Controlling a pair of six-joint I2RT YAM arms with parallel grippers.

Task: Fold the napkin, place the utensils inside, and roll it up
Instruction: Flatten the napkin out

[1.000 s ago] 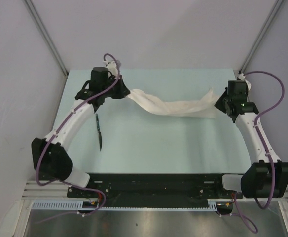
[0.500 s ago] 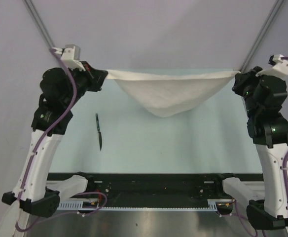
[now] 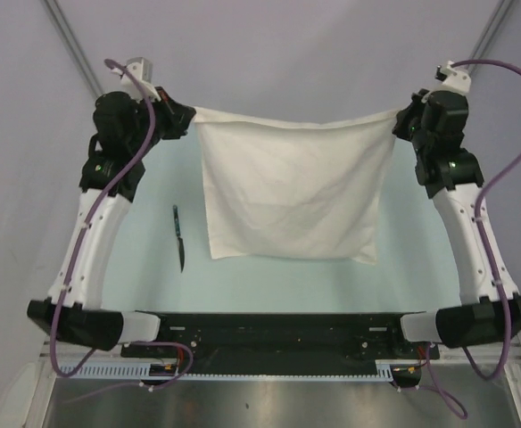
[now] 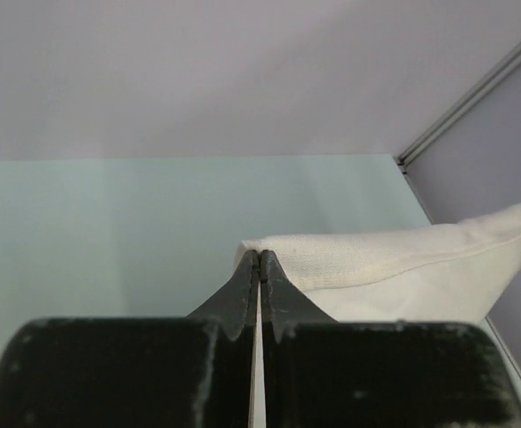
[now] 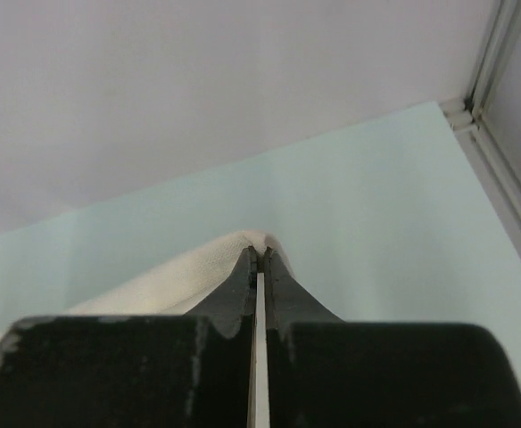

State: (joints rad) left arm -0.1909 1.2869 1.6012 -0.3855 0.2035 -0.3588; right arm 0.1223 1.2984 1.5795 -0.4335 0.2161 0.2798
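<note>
Napkin (image 3: 292, 187) is up off the table (image 3: 269, 278), hanging as a flat white sheet between the two arms and opened to its full width. Top edge runs almost straight from one gripper to the other with a slight dip in the middle, sides drop down, and faint creases show across the lower half. Can't tell from above whether the bottom edge touches the table or hangs just clear of it. Left gripper (image 3: 187, 120) pinches the top-left corner. In the left wrist view the jaws are pressed together on the cloth, with the hem trailing off to the right. Right gripper (image 3: 401, 120) pinches the top-right corner. In the right wrist view the jaws are likewise clamped tight, with a small bulge of cloth at the tips and the rest falling away to the left. Knife (image 3: 179, 238) lies flat on the table, left of the napkin and clear of it, to the right of the left arm and running roughly far-to-near. Neither gripper touches it. Both arms are raised and reach toward the far side, with purple cables (image 3: 501, 134) looping off the wrists.
</note>
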